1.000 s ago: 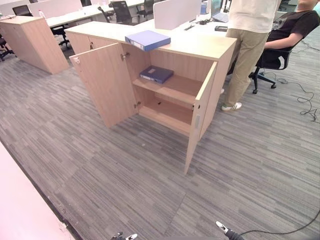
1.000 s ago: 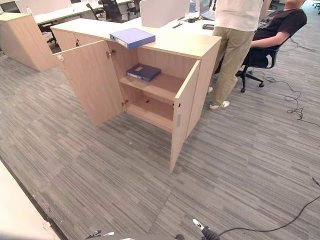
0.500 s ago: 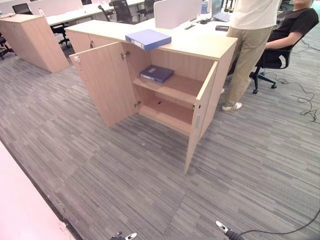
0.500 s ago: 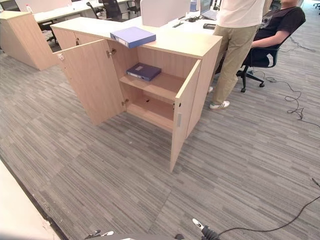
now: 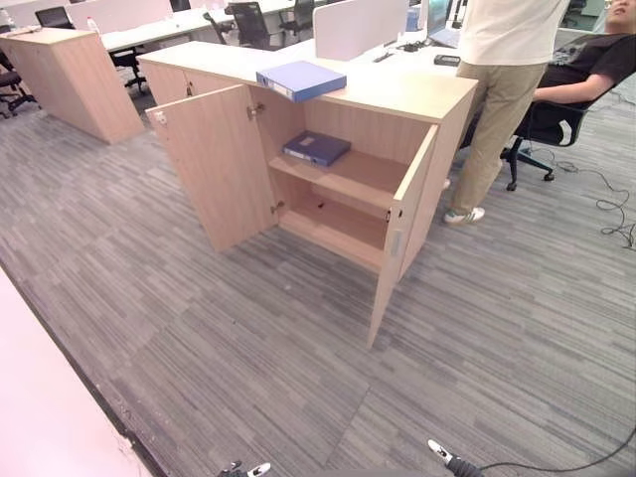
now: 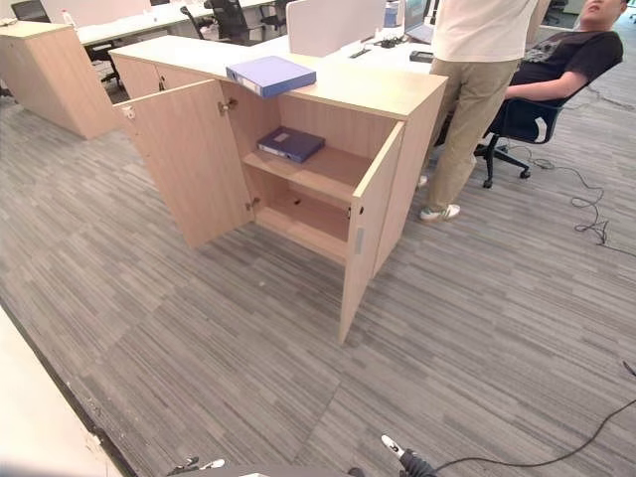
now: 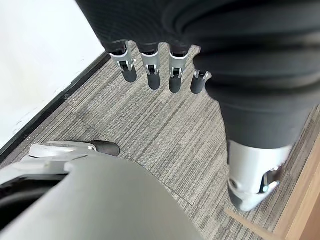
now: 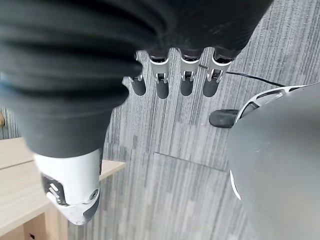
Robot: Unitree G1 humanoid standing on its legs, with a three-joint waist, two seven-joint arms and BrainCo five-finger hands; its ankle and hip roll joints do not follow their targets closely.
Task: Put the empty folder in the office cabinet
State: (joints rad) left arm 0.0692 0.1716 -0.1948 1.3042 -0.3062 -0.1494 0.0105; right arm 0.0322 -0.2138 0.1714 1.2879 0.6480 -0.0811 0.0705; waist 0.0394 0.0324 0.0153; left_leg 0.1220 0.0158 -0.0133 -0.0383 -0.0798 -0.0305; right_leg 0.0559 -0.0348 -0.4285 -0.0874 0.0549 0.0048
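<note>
A light-blue folder (image 5: 301, 79) lies flat on top of the wooden office cabinet (image 5: 417, 97). Both cabinet doors stand open: the left door (image 5: 219, 164) and the right door (image 5: 402, 229). On the upper shelf inside lies a darker blue folder (image 5: 316, 148); the lower shelf is bare. The cabinet stands a few steps ahead of me across the grey carpet. My left hand (image 7: 150, 70) hangs down over the carpet with straight fingers and holds nothing. My right hand (image 8: 171, 82) hangs the same way, fingers straight and empty.
A person in beige trousers (image 5: 497, 99) stands at the cabinet's right end, beside a seated person (image 5: 586, 70) on an office chair. A second wooden cabinet (image 5: 70, 75) stands far left. A white wall (image 5: 50, 397) runs along my lower left. Desks and chairs fill the background.
The whole picture has shifted slightly, so the camera has moved. The folders, the cabinet doors and the people stay where they were.
</note>
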